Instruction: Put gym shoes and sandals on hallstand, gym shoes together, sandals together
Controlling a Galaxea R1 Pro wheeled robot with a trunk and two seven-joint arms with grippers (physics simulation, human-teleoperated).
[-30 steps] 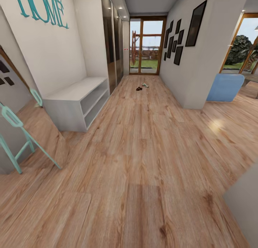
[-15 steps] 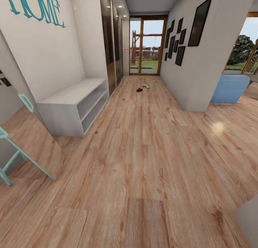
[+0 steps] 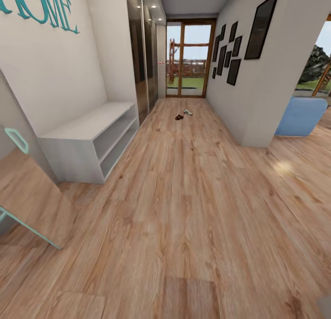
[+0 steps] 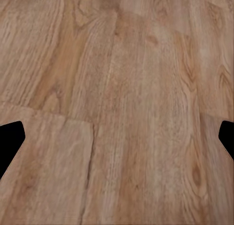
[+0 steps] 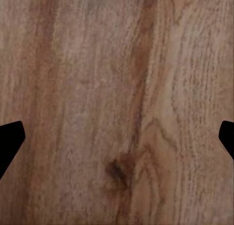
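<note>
Corridor floor [image 3: 184, 208]: wood planks. Far down at 12 o'clock lie a dark sandal [image 3: 179, 117] and, just beside it at its 2 o'clock, a pale gym shoe [image 3: 187, 112]; too small to count pairs. Hallstand [image 3: 87, 142] stands at 10 o'clock against the wall, shelves bare. Left claw [image 4: 117, 137] and right claw [image 5: 117, 137]: fingertips spread wide, released, over bare planks.

The hallstand [image 3: 89, 142] stood against the left wall of the corridor, with a leaning mirror [image 3: 27, 194] nearer the camera on the same side. Far down the corridor floor [image 3: 184, 208], before the glazed door [image 3: 186, 59] at the end, a sandal [image 3: 179, 117] lay just left of a gym shoe [image 3: 187, 112]. Picture frames [image 3: 227, 56] hung on the right wall, and an armchair [image 3: 301, 116] stood beyond that wall's corner to the right.
</note>
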